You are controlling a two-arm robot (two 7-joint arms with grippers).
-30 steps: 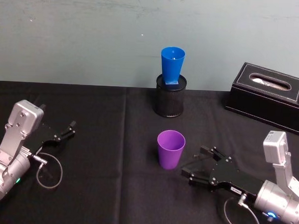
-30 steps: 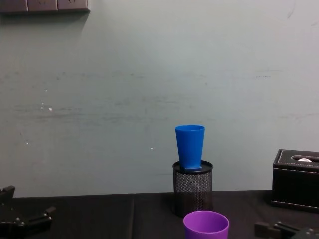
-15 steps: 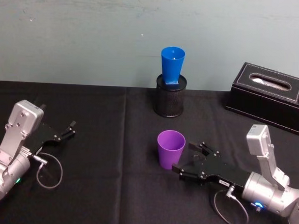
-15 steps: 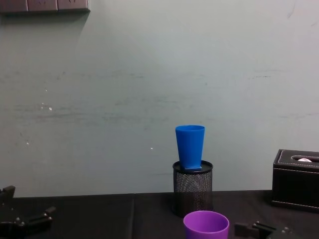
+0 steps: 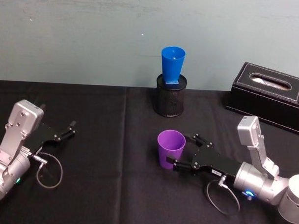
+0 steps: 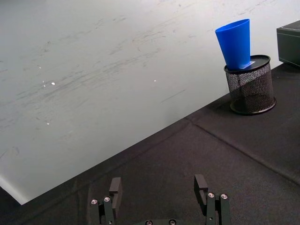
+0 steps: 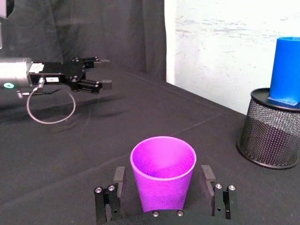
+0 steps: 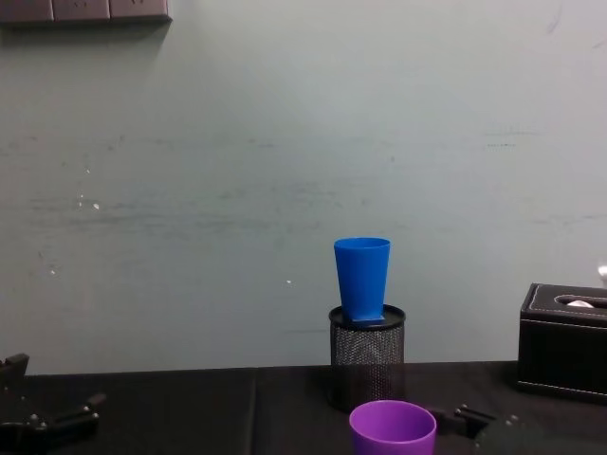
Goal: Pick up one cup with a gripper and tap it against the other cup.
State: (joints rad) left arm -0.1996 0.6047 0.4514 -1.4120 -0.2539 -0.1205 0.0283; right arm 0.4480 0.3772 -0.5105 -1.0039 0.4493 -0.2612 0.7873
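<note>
Purple plastic first: the purple cup (image 5: 171, 148) stands upright on the black tablecloth (image 5: 112, 189), roughly at the middle of the table and nearer to me than the blue cup (image 5: 172, 66). I see the right gripper (image 5: 184, 152) reaching in from the right side at cup height, its silver arm slanting back toward the lower right corner of the head view. In the right wrist view its two black fingers (image 7: 119, 180) stand one on each side of the cup's body, with a sliver of space showing between each finger and the plastic. So I read the jaws as apart and straddling the cup, not pressing on it. The cup's base sits on the cloth.

The blue cup stands upright on top of the black mesh cylinder (image 5: 170, 102), near the back edge of the table and close to the pale wall, well apart from the purple one. From the chest camera it lines up almost directly behind the purple rim.

A black tissue box (image 5: 268, 96) sits at the far right of the table.

My left gripper (image 5: 70, 129) rests low over the left side of the table, far from both cups. The left wrist view shows its fingers spread wide with nothing between them.
</note>
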